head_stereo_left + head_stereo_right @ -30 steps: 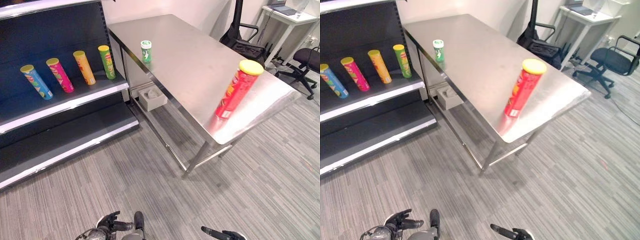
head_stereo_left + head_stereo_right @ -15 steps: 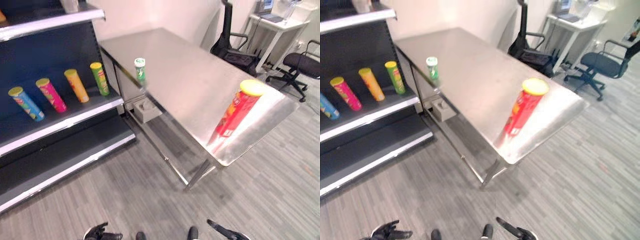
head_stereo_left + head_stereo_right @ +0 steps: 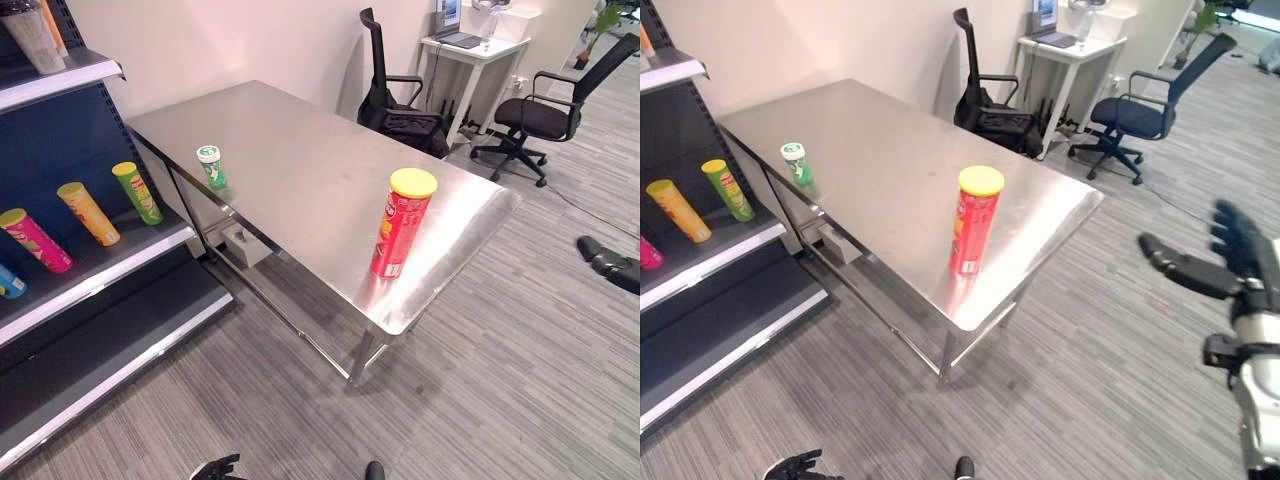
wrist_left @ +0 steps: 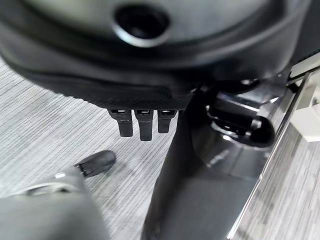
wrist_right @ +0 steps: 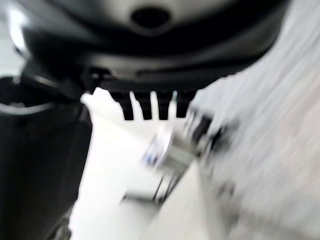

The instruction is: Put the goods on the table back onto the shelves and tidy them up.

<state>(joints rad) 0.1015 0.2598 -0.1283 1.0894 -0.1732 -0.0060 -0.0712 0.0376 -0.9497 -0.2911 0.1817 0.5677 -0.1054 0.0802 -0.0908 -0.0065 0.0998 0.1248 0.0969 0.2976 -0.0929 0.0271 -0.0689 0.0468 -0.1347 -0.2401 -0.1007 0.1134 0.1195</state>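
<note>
Tall red can [image 3: 401, 224] with yellow lid stands upright on the steel worktop [image 3: 300, 170], near the worktop's 4 o'clock corner, untouched. Small green can [image 3: 210, 166] with white lid stands upright at the worktop's 9 o'clock edge, well apart from the red can.

Shelf unit [image 3: 95, 260] sits at 9 o'clock of the worktop. On its middle shelf, a row of cans standing upright: green-yellow can [image 3: 137, 193] nearest the worktop, then orange can [image 3: 88, 213], then pink can [image 3: 35, 241], and a blue can [image 3: 8, 285] cut by the frame edge. Lower shelf [image 3: 90, 350] is dark.

Right hand [image 3: 1230, 265] is raised in the air at 3 o'clock of the worktop, well apart from it, over the floor; fingers extended and spread, holding nothing. Left hand [image 3: 218, 468] shows at 6 o'clock, low at the frame edge, above the floor; its fingers look loosely extended with nothing in them.

Beyond the worktop at 1 o'clock: black office chair [image 3: 385, 95] against the wall, white desk [image 3: 470, 50] carrying a laptop [image 3: 455, 25], second black chair [image 3: 545, 110] beside it. Grey striped floor [image 3: 480, 380] all around.
</note>
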